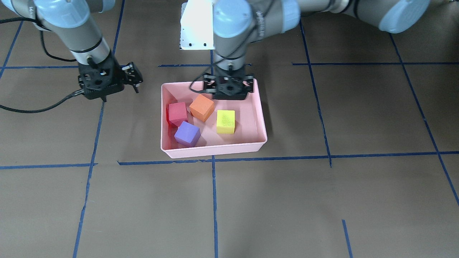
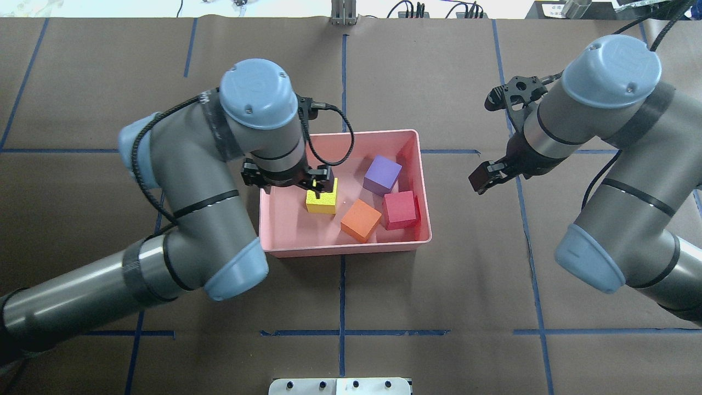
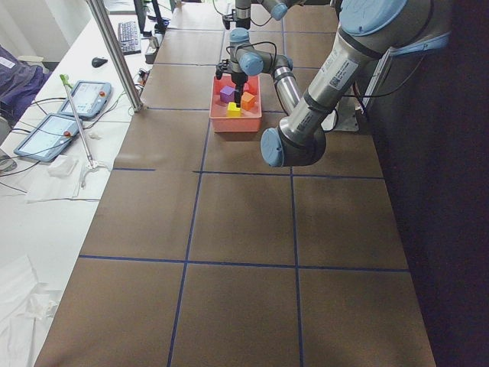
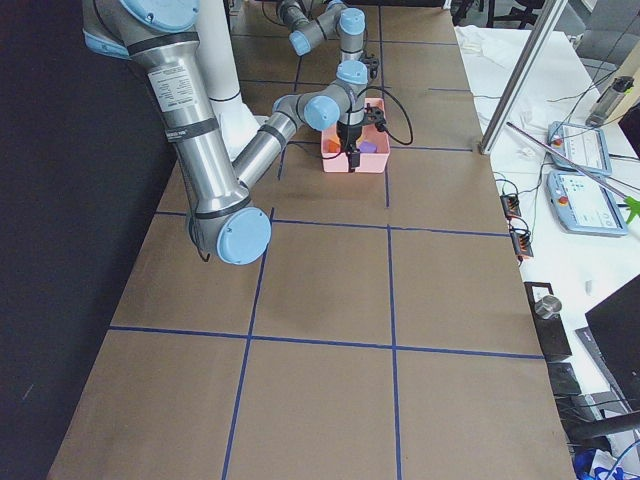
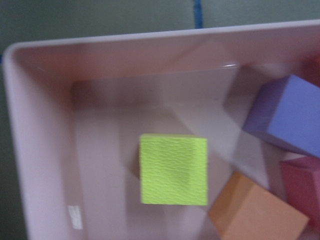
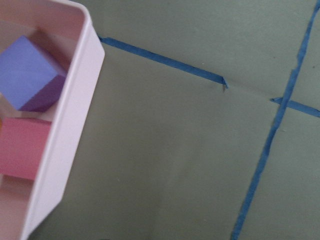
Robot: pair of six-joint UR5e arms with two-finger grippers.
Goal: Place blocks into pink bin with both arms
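Note:
All four blocks lie inside the pink bin (image 1: 215, 152): red (image 1: 177, 113), orange (image 1: 202, 107), yellow-green (image 1: 226, 122) and purple (image 1: 187, 133), the purple resting against the red. My left gripper (image 1: 229, 94) hangs open and empty over the bin's end on my left, just above the yellow-green block (image 2: 322, 204). The left wrist view shows that block (image 5: 173, 170) lying free on the bin floor, with no fingers in view. My right gripper (image 1: 102, 91) is open and empty above bare table, beside the bin's wall (image 6: 70, 130) that has the red and purple blocks behind it.
Brown table with blue tape lines (image 1: 215, 200). The white pedestal plate (image 1: 197, 25) stands behind the bin on the robot side. In the exterior left view, tablets (image 3: 76, 99) and a metal pole (image 3: 114, 53) stand beyond the table's far edge.

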